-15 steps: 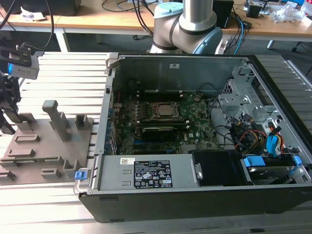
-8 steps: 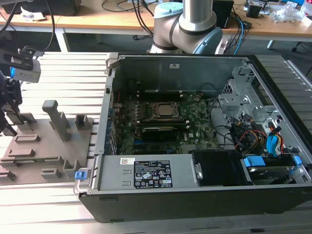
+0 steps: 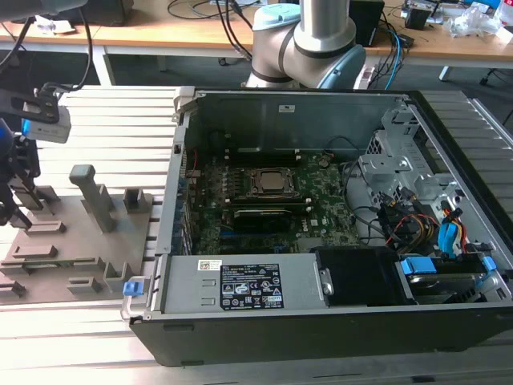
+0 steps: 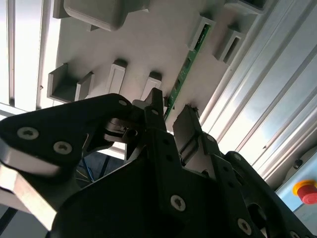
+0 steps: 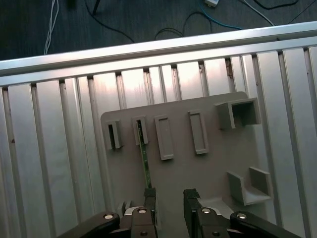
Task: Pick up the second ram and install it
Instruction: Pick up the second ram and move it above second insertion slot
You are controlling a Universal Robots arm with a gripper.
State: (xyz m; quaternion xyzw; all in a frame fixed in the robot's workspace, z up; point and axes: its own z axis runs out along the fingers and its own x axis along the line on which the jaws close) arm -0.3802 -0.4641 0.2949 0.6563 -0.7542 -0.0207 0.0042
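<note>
The second ram (image 5: pixel 144 158) is a thin green stick standing on edge in a slot of the grey tray (image 5: pixel 198 173). In the second wrist view the ram (image 4: pixel 187 67) runs down toward my gripper (image 4: pixel 171 111). My gripper (image 5: pixel 170 201) is open and hangs just over the near end of the stick. One fingertip (image 5: pixel 150 198) lies in line with the stick, and the other stands well apart from it. In the exterior view my gripper (image 3: pixel 14 204) hovers over the tray (image 3: pixel 80 241) at the far left, outside the computer case.
The open computer case (image 3: pixel 321 321) sits at the exterior view's right, with the motherboard (image 3: pixel 313 212) and CPU socket (image 3: pixel 268 183) inside. Upright grey blocks (image 3: pixel 92 196) rise from the tray. Ribbed aluminium table (image 5: pixel 49 163) surrounds it. A red stop button (image 4: pixel 307 191) is nearby.
</note>
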